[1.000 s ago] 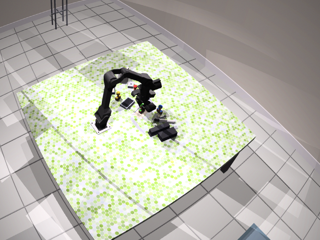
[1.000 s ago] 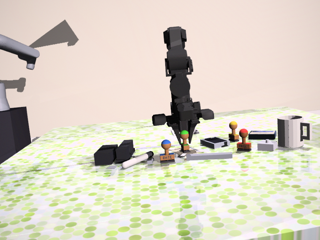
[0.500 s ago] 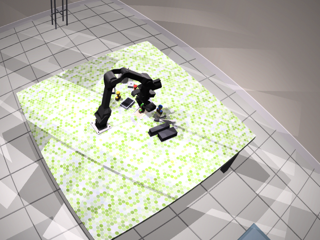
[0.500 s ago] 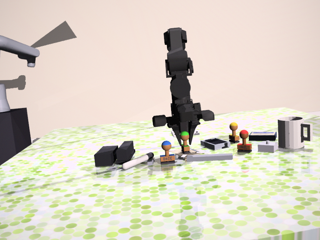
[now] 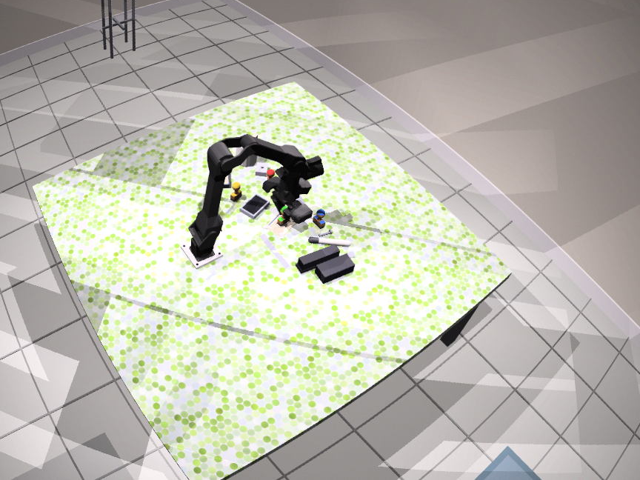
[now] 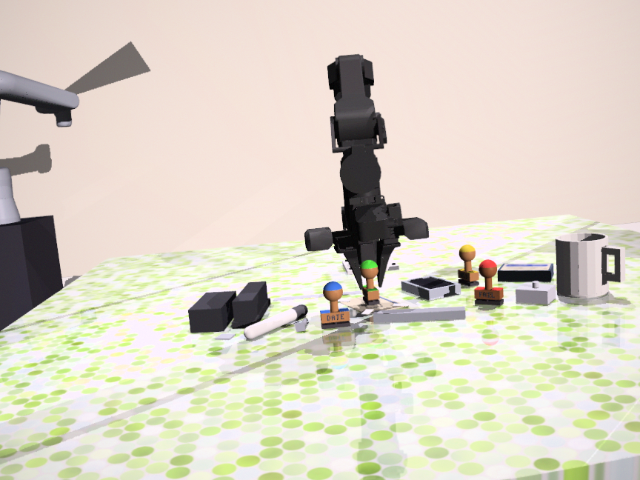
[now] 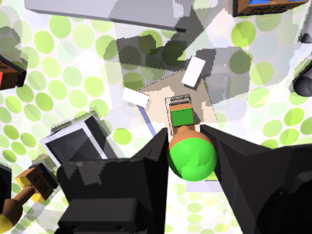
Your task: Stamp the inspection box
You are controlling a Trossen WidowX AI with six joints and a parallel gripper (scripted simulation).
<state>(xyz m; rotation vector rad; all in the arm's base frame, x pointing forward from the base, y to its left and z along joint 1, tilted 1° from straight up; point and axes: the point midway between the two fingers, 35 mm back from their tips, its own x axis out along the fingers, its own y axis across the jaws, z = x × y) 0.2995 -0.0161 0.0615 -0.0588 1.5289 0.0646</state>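
Observation:
My gripper [image 6: 370,287] [image 7: 183,131] points down, shut on the green-topped stamp [image 5: 281,216] [image 6: 369,271] [image 7: 192,159] by its handle. The stamp is upright over the beige card [image 5: 280,227] [image 6: 398,304] [image 7: 159,89], its foot inside or over the printed box outline [image 7: 167,110]. I cannot tell whether the foot touches the card. Its underside and most of the box's inside are hidden. Two white strips [image 7: 193,71] [image 7: 135,97] lie at the card's corners. The dark ink pad [image 5: 255,205] [image 6: 430,287] [image 7: 72,143] sits open in its grey case beside the card.
The blue DATE stamp [image 6: 335,317], red FAIL stamp [image 6: 488,292] and yellow HOLD stamp [image 6: 467,274] [image 7: 36,183] stand around the card. A grey bar [image 6: 419,315] [image 7: 72,2], white pen [image 5: 331,242], two black blocks [image 5: 318,258] [image 5: 335,267] and a mug [image 6: 579,266] are nearby.

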